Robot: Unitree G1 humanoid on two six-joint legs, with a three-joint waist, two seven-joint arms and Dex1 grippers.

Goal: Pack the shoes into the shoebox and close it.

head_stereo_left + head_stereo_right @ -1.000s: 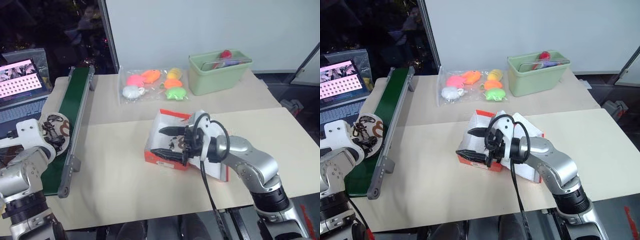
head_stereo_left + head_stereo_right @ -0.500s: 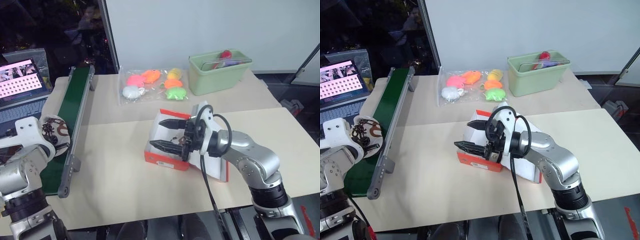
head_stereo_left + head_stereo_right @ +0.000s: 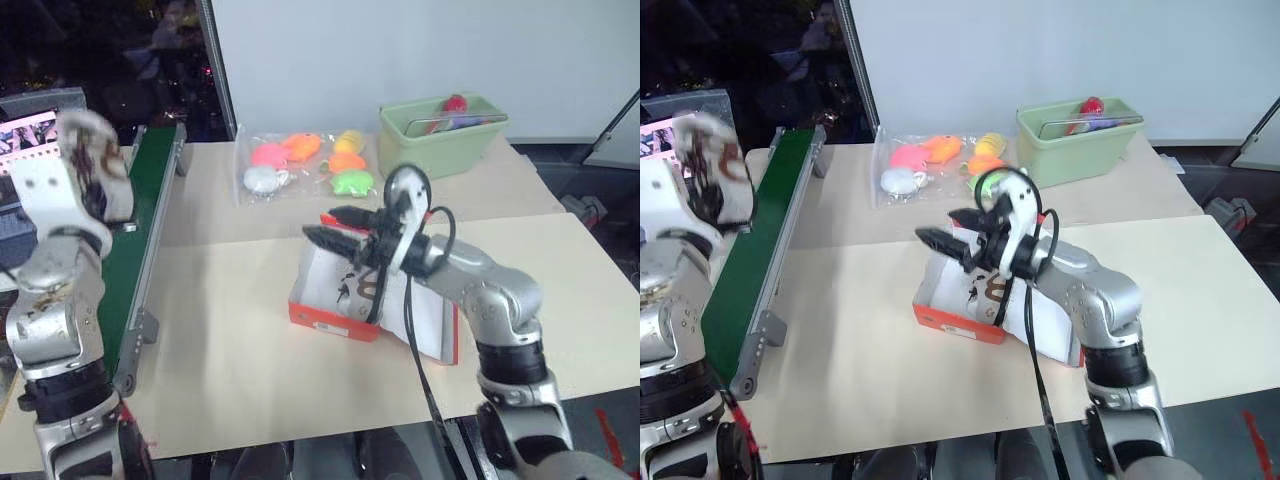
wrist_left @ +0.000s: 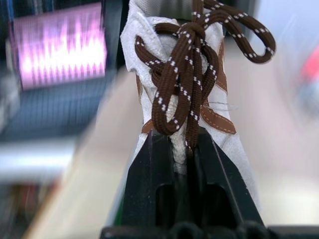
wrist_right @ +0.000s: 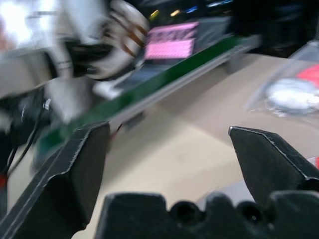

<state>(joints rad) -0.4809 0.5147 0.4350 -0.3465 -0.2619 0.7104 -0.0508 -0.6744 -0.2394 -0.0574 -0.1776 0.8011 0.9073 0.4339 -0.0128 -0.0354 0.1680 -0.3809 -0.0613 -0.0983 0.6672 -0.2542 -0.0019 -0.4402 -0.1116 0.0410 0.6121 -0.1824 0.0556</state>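
One white sneaker with brown laces and brown markings (image 4: 187, 84) is clamped in the left gripper (image 4: 185, 149), whose two black fingers are closed on the upper just below the knotted laces; in the head views it hangs high at the robot's left, above the long green conveyor strip (image 3: 135, 240) and well apart from the box. The other white sneaker (image 3: 350, 285) seems to lie already inside the orange-red cardboard shoebox (image 3: 335, 318), which sits open on the pale table (image 3: 230, 340), its white-lined lid flap leaning toward the robot's right side. The right gripper (image 3: 335, 226) hovers just above the box's far end with its fingers spread wide and nothing between them.

The step in hand looks like carrying the held sneaker across to the open right gripper, to hand it over in the air. After that, the shoe should probably arrive in the box lengthwise and roughly level, since it is nearly as long as the box, and settle beside its mate, not on top. The free right arm would best keep its fingers open to take the shoe first. Loose lace loops could snag the rim.

Behind stand a clear bag of bright plastic toys (image 3: 305, 165) and a pale green plastic tub (image 3: 440, 140).
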